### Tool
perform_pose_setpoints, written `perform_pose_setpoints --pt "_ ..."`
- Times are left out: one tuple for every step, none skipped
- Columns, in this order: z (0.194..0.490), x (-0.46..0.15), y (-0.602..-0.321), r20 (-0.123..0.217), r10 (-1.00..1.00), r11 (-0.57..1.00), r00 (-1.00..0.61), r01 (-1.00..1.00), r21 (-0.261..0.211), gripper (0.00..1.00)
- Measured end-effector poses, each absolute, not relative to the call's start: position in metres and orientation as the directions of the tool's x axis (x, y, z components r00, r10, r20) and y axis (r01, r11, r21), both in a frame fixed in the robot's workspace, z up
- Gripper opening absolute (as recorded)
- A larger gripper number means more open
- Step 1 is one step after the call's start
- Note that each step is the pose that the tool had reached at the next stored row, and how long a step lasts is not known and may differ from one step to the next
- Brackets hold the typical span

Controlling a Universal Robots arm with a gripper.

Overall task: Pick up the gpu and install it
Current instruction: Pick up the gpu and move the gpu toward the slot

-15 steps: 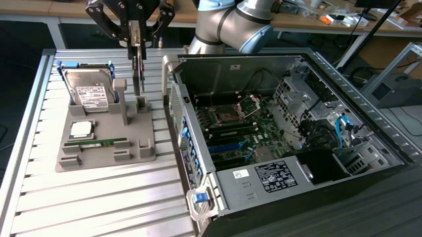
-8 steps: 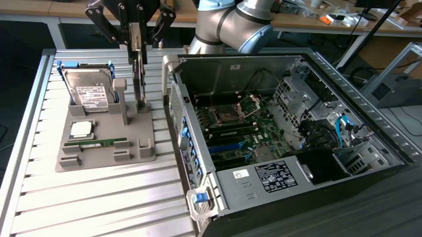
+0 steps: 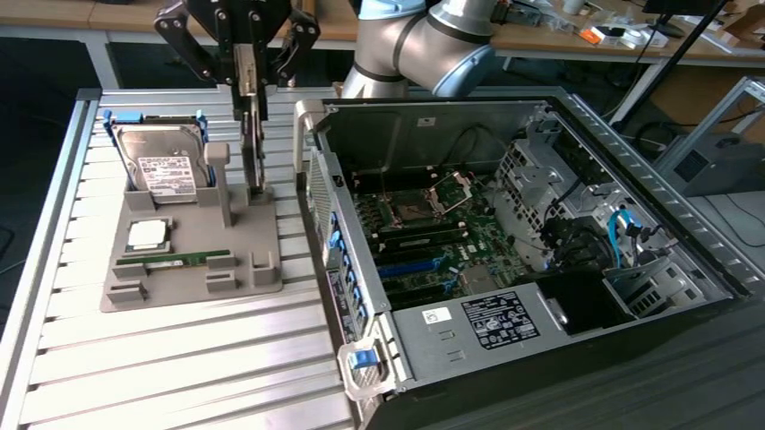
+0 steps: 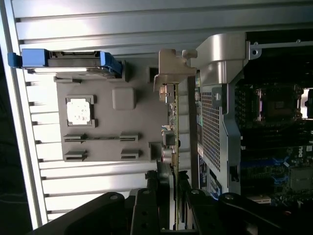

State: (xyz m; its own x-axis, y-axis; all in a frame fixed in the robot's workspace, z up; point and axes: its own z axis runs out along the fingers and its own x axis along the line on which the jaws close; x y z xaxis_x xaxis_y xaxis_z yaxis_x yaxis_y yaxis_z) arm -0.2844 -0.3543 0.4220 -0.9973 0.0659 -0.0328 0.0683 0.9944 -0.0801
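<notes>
Grey holder on the slatted table carries a hard drive, a processor and a memory stick toward the exterior view's left. At its right edge the gpu stands upright on edge, its top pinched between the half-closed fingers of the gripper. Further right lies the open computer case.

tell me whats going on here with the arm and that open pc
The robot arm's gripper is closed on the top edge of the gpu, a thin green circuit-board card with a silvery end bracket, held upright on edge. Its lower end sits at the grey plastic parts holder, beside the open computer case. Whether it is clear of its slot is unclear. It is not installed yet.
</notes>
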Motion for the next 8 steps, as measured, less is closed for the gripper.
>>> perform_pose_setpoints --pt "0.422 -0.2843 -0.3564 -0.033 0.066 0.994 -0.997 0.068 -0.08 0.27" --pt "0.422 -0.2841 -0.3587 -0.033 0.066 0.994 -0.997 0.068 -0.08 0.27" --pt "0.422 -0.2837 -0.3603 -0.033 0.066 0.994 -0.997 0.068 -0.08 0.27" --pt "0.4219 -0.2824 -0.3621 -0.033 0.066 0.994 -0.997 0.068 -0.08 0.27" --pt "0.422 -0.2812 -0.3625 -0.033 0.066 0.994 -0.997 0.068 -0.08 0.27" --pt "0.422 -0.2798 -0.363 -0.033 0.066 0.994 -0.997 0.068 -0.08 0.27" --pt "0.422 -0.2784 -0.3635 -0.033 0.066 0.994 -0.997 0.068 -0.08 0.27" --pt "0.422 -0.2774 -0.3638 -0.033 0.066 0.994 -0.997 0.068 -0.08 0.27"
